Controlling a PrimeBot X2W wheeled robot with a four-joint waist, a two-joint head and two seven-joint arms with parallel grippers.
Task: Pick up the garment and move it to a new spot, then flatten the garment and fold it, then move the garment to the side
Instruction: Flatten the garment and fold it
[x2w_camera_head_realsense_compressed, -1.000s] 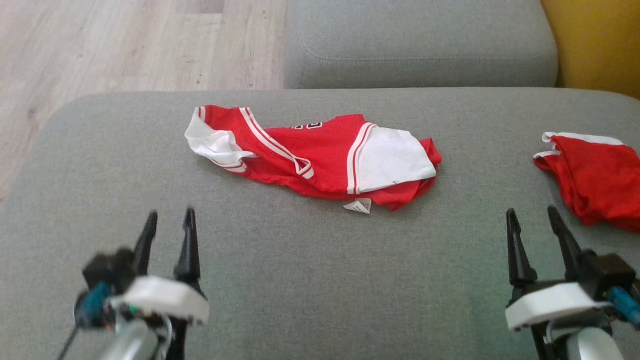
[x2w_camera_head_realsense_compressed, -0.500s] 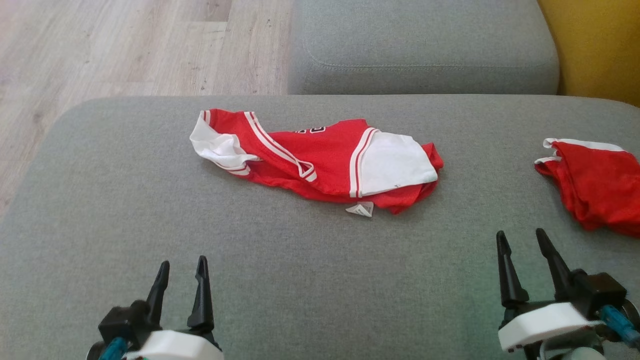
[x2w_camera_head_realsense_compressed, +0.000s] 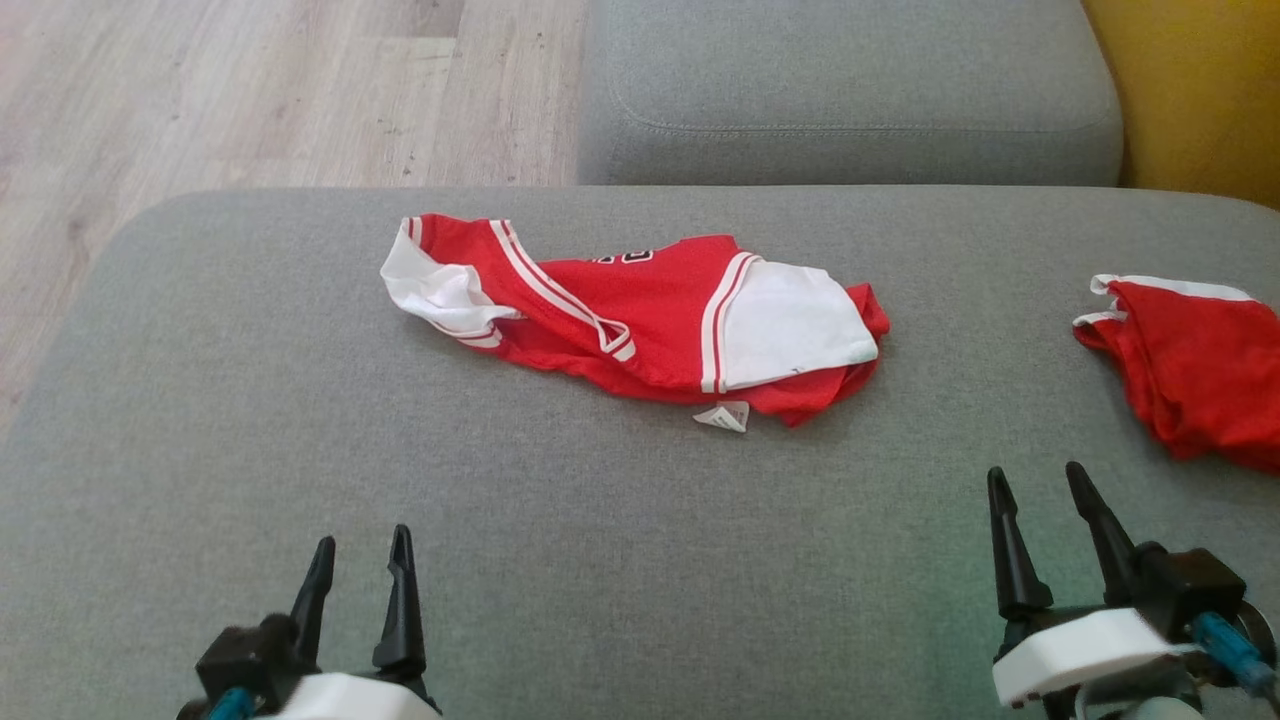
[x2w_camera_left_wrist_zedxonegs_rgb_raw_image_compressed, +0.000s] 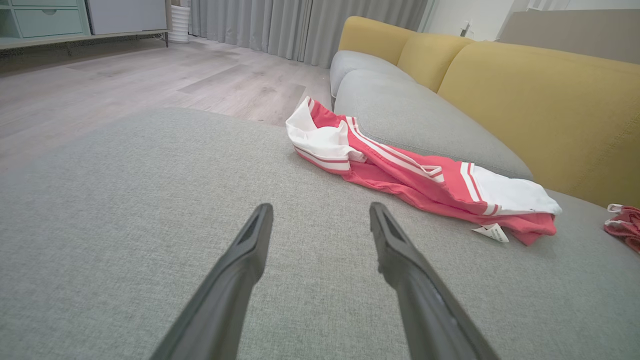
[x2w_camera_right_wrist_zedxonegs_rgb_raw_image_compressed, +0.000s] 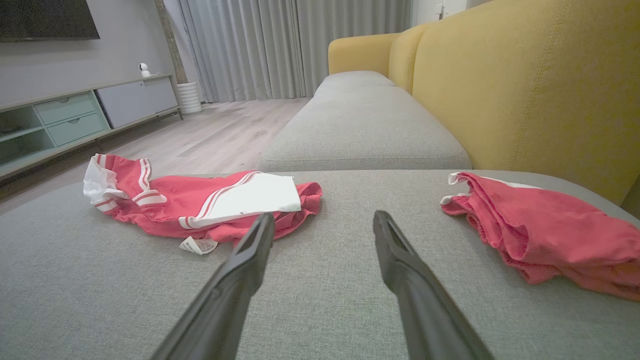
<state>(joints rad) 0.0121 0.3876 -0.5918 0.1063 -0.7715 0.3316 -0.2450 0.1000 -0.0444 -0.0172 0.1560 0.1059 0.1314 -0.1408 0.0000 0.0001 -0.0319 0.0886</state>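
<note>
A crumpled red and white jersey (x2w_camera_head_realsense_compressed: 640, 320) lies in the middle of a grey sofa seat (x2w_camera_head_realsense_compressed: 250, 420). Nearer the camera, left gripper (x2w_camera_head_realsense_compressed: 362, 535) and right gripper (x2w_camera_head_realsense_compressed: 1035, 468) hover, jaws apart, empty.

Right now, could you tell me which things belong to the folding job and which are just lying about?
Job: jersey; left gripper and right gripper, both open; grey cushion under it.
Lying about: second red garment near the right gripper; yellow backrest; floor.

garment (x2w_camera_head_realsense_compressed: 640, 320) on cushion (x2w_camera_head_realsense_compressed: 250, 400), centre
</note>
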